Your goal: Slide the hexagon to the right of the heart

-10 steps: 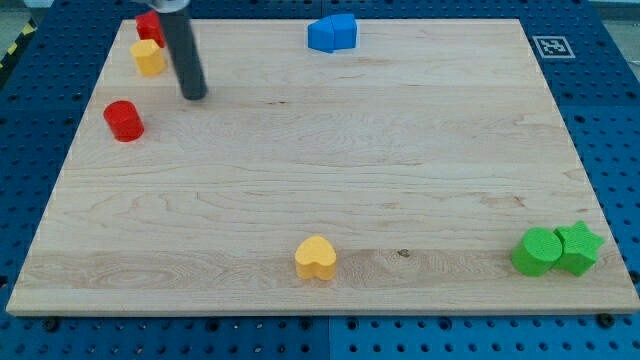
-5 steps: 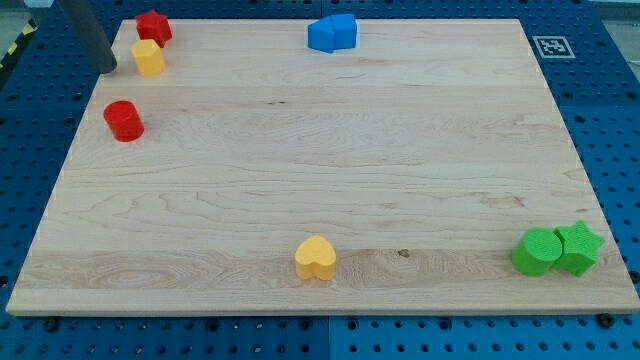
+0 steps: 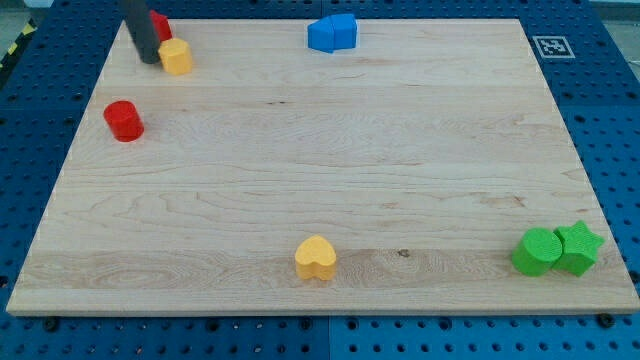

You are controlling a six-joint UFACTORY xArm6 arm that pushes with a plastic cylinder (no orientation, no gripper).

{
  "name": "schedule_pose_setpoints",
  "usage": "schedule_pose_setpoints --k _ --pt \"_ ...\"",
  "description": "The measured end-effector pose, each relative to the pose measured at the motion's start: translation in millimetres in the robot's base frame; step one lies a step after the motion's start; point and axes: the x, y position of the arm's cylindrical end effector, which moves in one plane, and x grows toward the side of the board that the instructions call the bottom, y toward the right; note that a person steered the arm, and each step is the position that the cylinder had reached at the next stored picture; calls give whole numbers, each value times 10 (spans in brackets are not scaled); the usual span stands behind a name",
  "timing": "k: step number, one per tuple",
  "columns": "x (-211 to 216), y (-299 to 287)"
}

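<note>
A: Position of my tip (image 3: 149, 60)?
B: Top left corner of the board (image 3: 300, 170). The rod ends in a plain tip with no jaws, so there is nothing to part or close.

A: Items left of it and below?
B: The red cylinder (image 3: 124, 120) sits below my tip and slightly to its left, apart from it.

A: Items at my tip?
B: A red block (image 3: 160, 24) stands just behind the rod and is partly hidden, so its shape cannot be told. The yellow hexagon (image 3: 176, 57) lies just to the right of my tip, touching it or nearly so; contact cannot be confirmed.

A: Further right?
B: The yellow heart (image 3: 316, 258) is far below and to the right, near the bottom edge, well apart from the hexagon. The blue block (image 3: 332, 33) is to the right at the top edge. The green cylinder (image 3: 538, 251) and green star (image 3: 579, 247) touch each other in the bottom right corner, farthest from my tip
</note>
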Motion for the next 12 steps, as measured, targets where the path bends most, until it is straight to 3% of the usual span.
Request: schedule_pose_setpoints --k 2,5,8,12 --pt "-2 983" --pt "9 1514" --pt "694 1222" --pt "1823 1613"
